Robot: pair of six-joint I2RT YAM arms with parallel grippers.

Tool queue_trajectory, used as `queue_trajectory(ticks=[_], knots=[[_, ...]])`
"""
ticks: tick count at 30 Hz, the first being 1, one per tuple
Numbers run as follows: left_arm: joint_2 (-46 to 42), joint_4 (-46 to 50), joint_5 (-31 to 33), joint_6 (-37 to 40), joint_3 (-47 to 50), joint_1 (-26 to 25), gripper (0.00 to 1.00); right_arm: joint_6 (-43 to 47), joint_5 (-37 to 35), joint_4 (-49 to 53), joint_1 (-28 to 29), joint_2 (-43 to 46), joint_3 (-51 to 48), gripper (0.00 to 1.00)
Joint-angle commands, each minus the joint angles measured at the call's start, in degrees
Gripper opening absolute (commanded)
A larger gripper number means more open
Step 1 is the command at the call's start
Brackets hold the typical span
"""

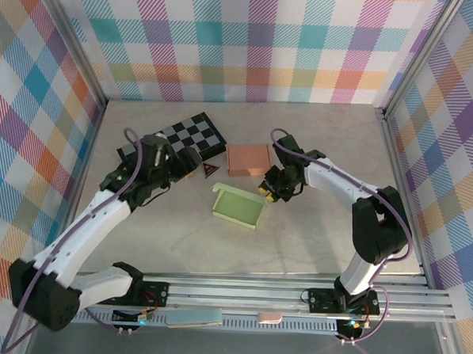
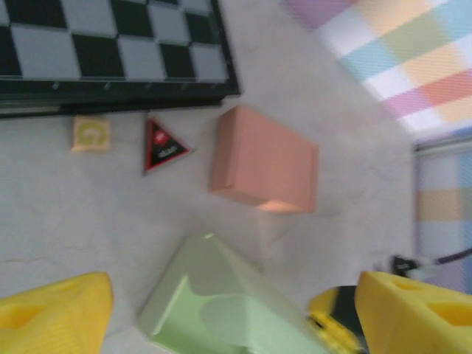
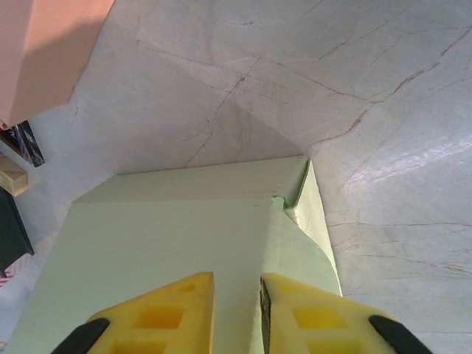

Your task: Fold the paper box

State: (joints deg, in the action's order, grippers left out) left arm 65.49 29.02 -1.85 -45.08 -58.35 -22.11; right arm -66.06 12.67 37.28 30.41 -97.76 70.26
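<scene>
Pale-green paper box, matte, tray-shaped; right gripper nearly closed, holding nothing; left gripper wide, empty.

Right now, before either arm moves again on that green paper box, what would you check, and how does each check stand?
1. Grip: right gripper not clamped on a wall of the green paper box: not ok.
2. Opening: left gripper spread wide, green paper box just ahead of it: ok.
3. Spacing: pink box apart from the green paper box: ok.
4. Clutter: triangular piece and letter block lie off beside the checkerboard: ok.
5. Folding: every wall fully up and tucked: cannot tell.
</scene>
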Motion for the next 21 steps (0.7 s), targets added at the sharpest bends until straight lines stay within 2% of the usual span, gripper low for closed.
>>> queue_trajectory(ticks=[1,5,9,12,21], knots=[[8.2,5.1,-10.6,3.2,-5.0,3.3,0.78,-0.6,1.1,0.4,0.3,1.9,-0.7,0.23],[18.4,3.2,-20.1,2.9,-9.1,3.1,0.68,-0.5,1.6,0.6,0.3,2.1,-1.0,0.23],[22.2,3.0,-22.2,3.3,-10.1,2.8,0.62,-0.7,2.1,0.9,0.3,2.4,-1.2,0.24],[24.1,2.7,-26.2,3.3,-10.0,2.3,0.56,-0.7,2.7,1.3,0.4,2.6,-1.1,0.26],[26.1,-0.6,-26.4,1.6,-8.2,-0.7,0.54,-1.8,4.9,0.8,0.3,3.0,-1.4,0.29]])
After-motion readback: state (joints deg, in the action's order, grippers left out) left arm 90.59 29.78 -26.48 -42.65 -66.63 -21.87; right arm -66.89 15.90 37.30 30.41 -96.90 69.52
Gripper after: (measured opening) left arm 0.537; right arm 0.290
